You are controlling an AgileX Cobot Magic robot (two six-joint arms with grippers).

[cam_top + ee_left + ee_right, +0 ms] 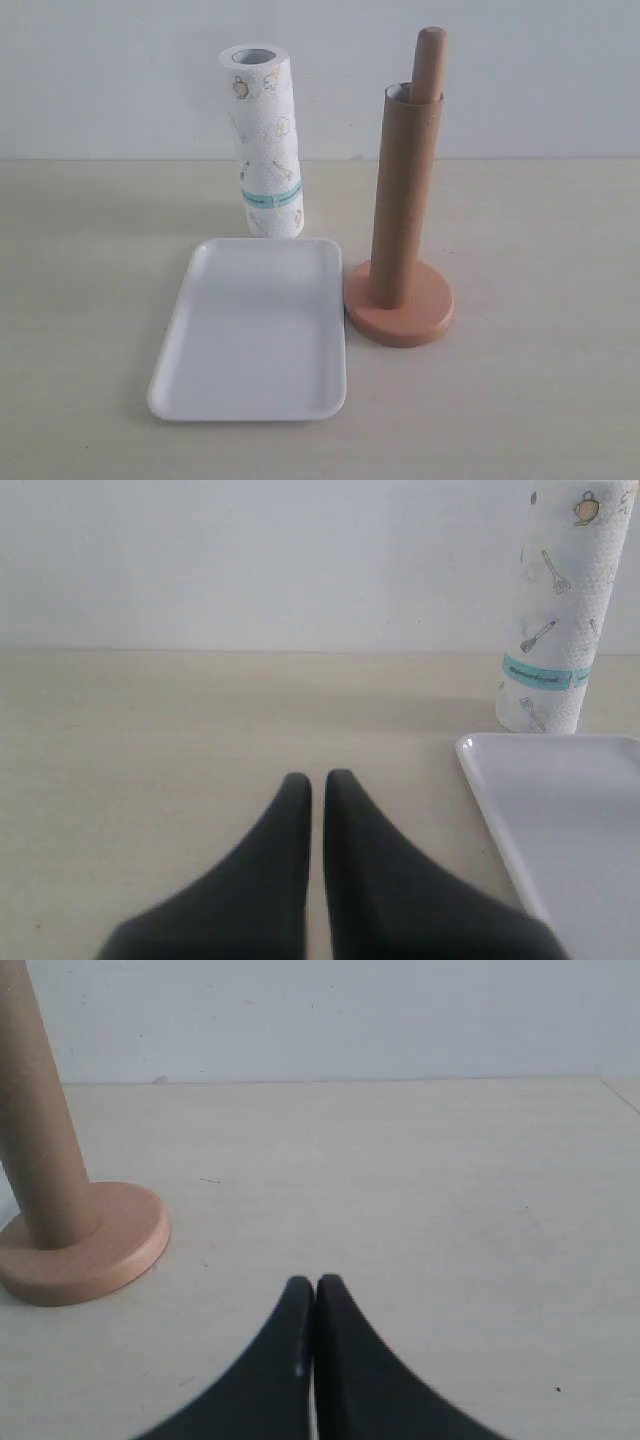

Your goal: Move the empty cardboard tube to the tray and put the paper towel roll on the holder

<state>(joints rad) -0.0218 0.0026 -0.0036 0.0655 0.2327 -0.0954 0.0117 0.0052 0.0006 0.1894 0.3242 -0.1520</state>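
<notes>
First step pending: empty cardboard tube [405,200] sat sleeved on the holder [400,320], ahead of the right gripper [315,1285]. It and the left gripper [317,780] were closed, empty; next likely needed opening, then a straight lift

pale table [540,420] carries the tray [250,340], upright paper towel roll [268,140] and the holder [425,310].

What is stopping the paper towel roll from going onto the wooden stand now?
The empty cardboard tube is in the way: it stands slipped over the post of the holder, with only the rounded tip showing. The paper towel roll stands apart behind the tray; the tube likely has to come off first.
</notes>
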